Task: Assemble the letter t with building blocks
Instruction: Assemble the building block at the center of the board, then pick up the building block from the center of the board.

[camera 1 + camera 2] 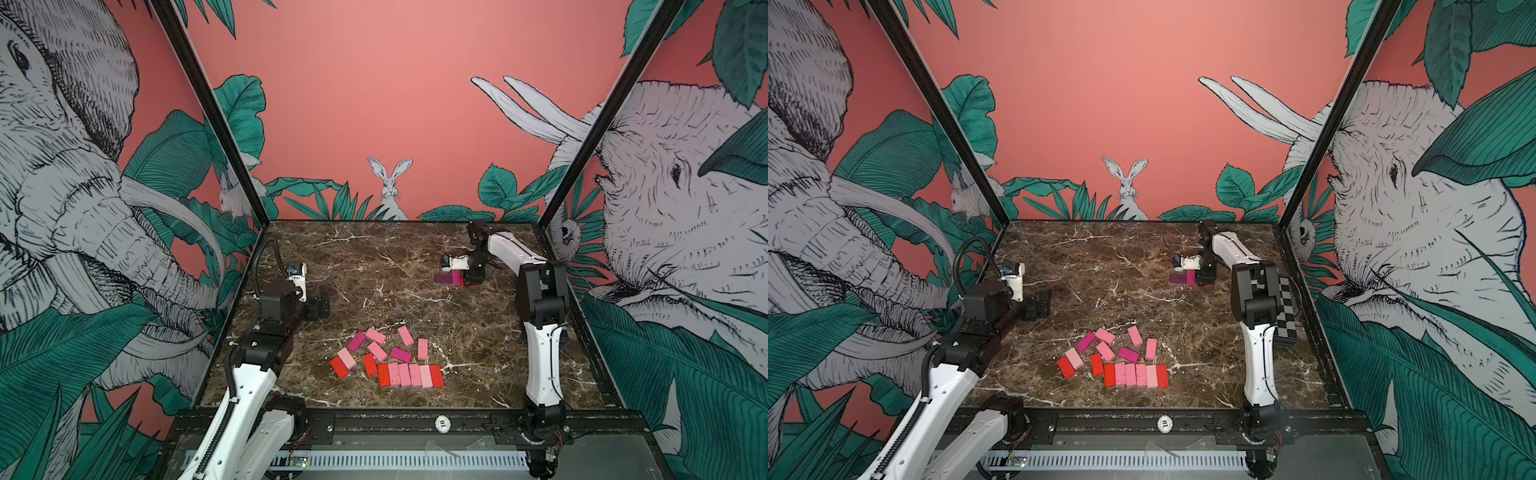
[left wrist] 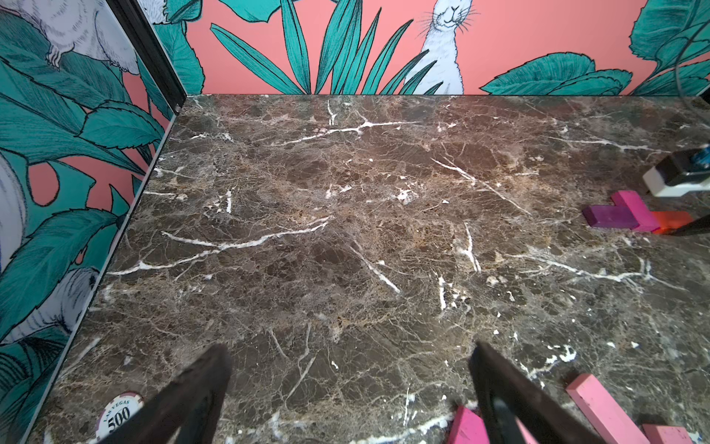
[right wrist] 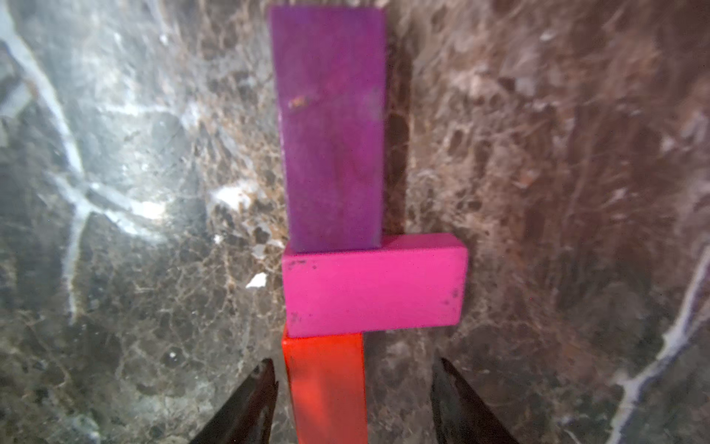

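Two poker chips carry readable text.
The pink-edged chip [image 2: 120,417] on the marble table [image 2: 345,230] reads "LAS VEGAS 500"; the white chip [image 1: 443,423] on the front rail [image 1: 374,420], at 6 o'clock, reads "10".

Marble tabletop [image 1: 365,257]: loose blocks [image 1: 409,375] near front, 3 touching blocks [image 1: 444,279] farther back, checkerboard plate [image 1: 1286,307] rt edge

Both top views share the whole table [image 1: 395,257] from high up front; wrist cameras look closely at it.

Left arm [image 1: 249,395], right arm [image 1: 542,365], white moulded shells, small screw holes, black joint housings [image 1: 540,286], ribbed black cable conduit [image 1: 957,270] on the left, white wrist camera housing [image 1: 300,284], right hand [image 3: 353,380] with black tapered fingers [image 3: 246,403]
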